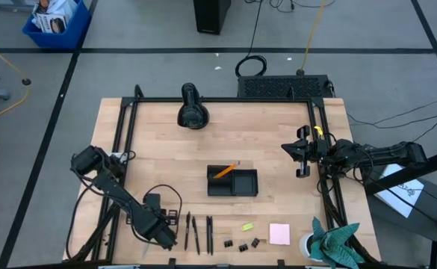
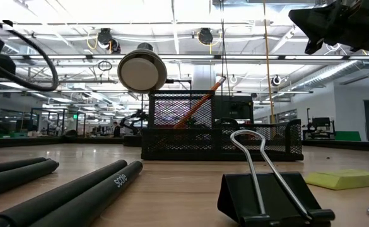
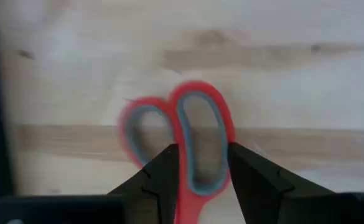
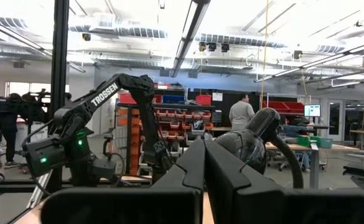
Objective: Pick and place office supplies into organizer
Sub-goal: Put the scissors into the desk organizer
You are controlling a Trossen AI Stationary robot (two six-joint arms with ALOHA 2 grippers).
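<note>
"TROSSEN" lettering on left arm [image 4: 107,93]

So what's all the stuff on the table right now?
organizer: one, black, middle of the table
pencil: one, orange, leaning in the organizer
pens: a few, black, near edge, left of the clips
binder clips: three, black, near edge
small piece: one, yellow-green, between the organizer and the clips
sticky-note pad: one, pink, right of the clips
potted plant: one, teal-green, near right corner
cylindrical device: one, black, far side
scissors: one pair, red handles, under the left tool
left tool: dark, low over the scissors' handle
right tool: dark, shut, raised at the table's right edge
</note>
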